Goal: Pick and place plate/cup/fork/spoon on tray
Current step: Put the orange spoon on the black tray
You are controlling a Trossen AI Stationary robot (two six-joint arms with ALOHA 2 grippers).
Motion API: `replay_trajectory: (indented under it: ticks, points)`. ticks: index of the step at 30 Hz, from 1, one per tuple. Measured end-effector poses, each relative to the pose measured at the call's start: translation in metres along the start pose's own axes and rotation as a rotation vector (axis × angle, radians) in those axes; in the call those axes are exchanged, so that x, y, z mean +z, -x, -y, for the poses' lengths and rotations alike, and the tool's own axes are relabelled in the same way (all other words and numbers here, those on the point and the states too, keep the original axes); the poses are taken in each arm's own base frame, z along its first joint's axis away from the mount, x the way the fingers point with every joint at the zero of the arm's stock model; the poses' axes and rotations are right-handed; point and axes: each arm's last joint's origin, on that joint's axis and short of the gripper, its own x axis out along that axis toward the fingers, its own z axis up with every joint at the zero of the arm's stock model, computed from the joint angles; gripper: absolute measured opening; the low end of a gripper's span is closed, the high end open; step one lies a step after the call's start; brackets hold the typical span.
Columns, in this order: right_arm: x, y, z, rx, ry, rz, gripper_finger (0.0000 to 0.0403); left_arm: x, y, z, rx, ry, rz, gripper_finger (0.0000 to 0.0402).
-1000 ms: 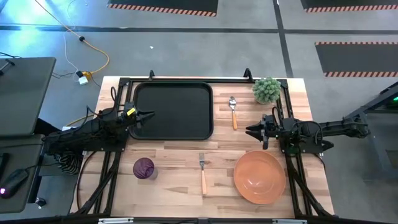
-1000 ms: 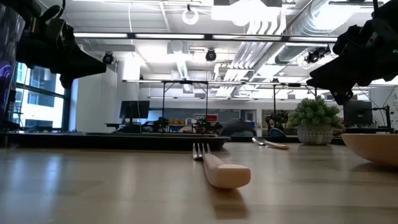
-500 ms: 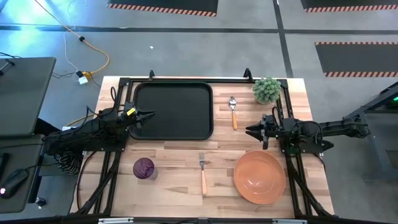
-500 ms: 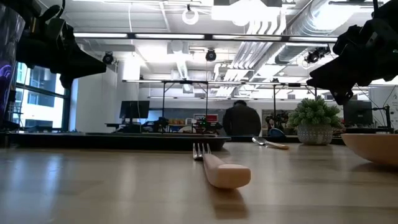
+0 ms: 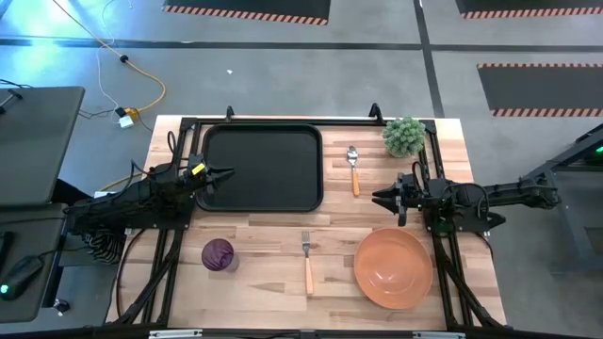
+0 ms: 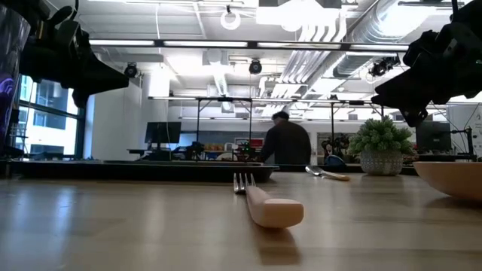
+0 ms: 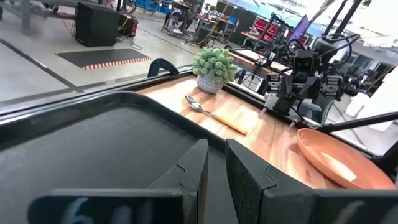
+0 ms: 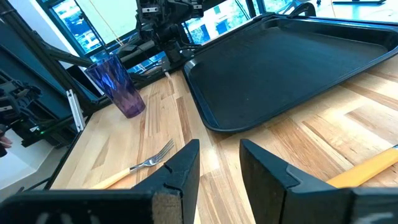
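Observation:
The black tray lies at the far left of the table and holds nothing. The orange plate rests on the table at the near right. The purple cup stands upright at the near left. The fork lies near the middle front, tines toward the far edge. The spoon lies right of the tray. My left gripper hovers over the tray's left rim, open by a narrow gap and empty. My right gripper hovers between spoon and plate, open and empty.
A small potted plant stands at the far right corner. Black frame rails run along the table's left and right sides. A person walks in the room behind the table. Bare wood lies between the tray and the fork.
Both arms and all the task's things have kept still. A person has come into view in the room behind the table and moved a little toward the left.

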Motion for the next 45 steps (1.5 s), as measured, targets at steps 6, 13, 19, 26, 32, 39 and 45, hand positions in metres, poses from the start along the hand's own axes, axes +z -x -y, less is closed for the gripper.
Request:
replay_trajectory:
  ticks: [6, 13, 19, 26, 32, 39, 45]
  points:
    - [0.004, 0.0, -0.002, 0.02, -0.094, 0.038, 0.0106, 0.0, 0.0, 0.0, 0.009, -0.01, 0.004, 0.0046]
    - [0.015, 0.001, -0.005, 0.032, -0.288, 0.172, 0.0106, 0.001, 0.0, -0.001, 0.021, 0.119, 0.016, 0.0046]
    - [0.044, 0.009, -0.015, 0.056, -0.293, 0.351, 0.0106, 0.001, 0.0, 0.0, 0.02, 0.181, 0.02, 0.0046]
    - [0.092, 0.028, -0.033, 0.044, -0.177, 0.521, 0.0106, 0.001, 0.0, 0.0, 0.02, 0.181, 0.02, 0.0046]
    - [0.128, 0.049, -0.045, -0.045, -0.073, 0.544, 0.0111, 0.001, 0.0, 0.0, 0.02, 0.187, 0.02, 0.0046]
    - [0.166, 0.074, -0.055, -0.188, -0.035, 0.524, 0.0152, 0.001, 0.0, 0.0, 0.02, 0.208, 0.019, 0.0046]
    - [0.195, 0.083, -0.065, -0.368, -0.05, 0.425, 0.017, 0.001, 0.0, -0.001, 0.023, 0.207, 0.021, 0.0046]
